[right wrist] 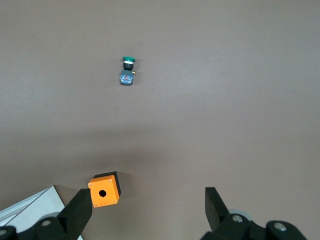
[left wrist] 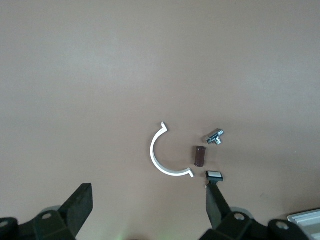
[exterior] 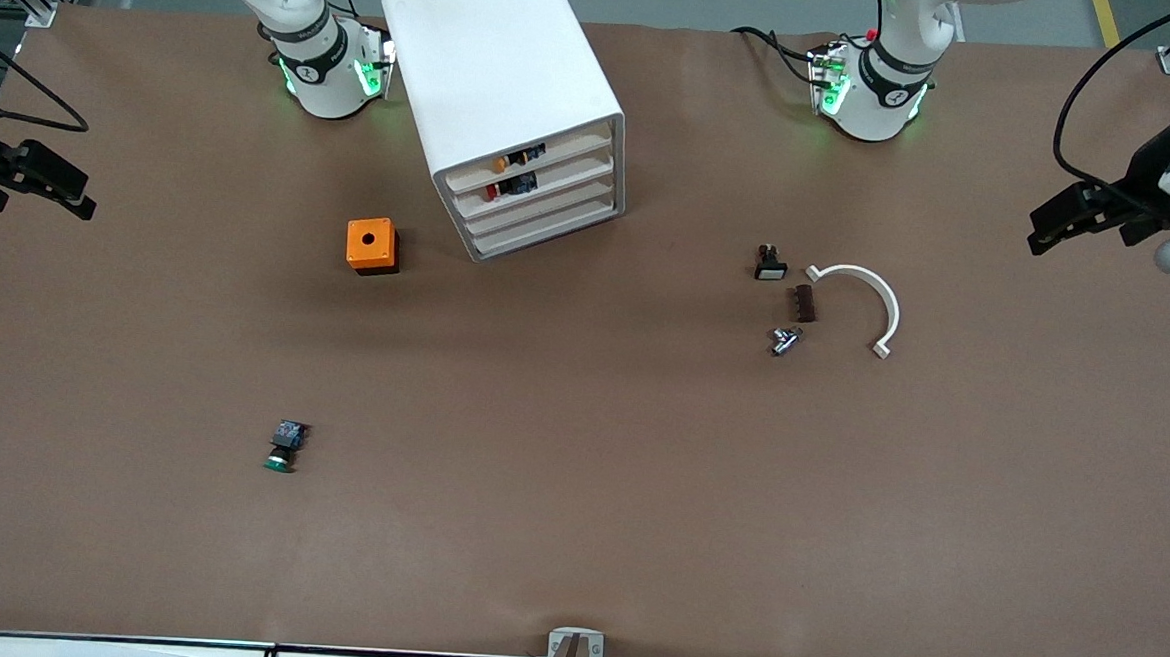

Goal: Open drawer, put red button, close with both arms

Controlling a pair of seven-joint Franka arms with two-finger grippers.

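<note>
Grippers sit way out at the table ends. Going across the front view: the right gripper point(exterior: 27, 179) is half cut off by the frame, fingers spread wide with nothing in them. Then a green button point(exterior: 281, 450), an orange box point(exterior: 372, 245), and the cabinet point(exterior: 512, 104). The drawer point(exterior: 537, 184) looks shut, and the red button point(exterior: 493, 193) lies in plain view on a ledge of the cabinet's front. Small parts and a white clip point(exterior: 862, 301) follow, then the left gripper point(exterior: 1082, 216), also wide open and empty.
</note>
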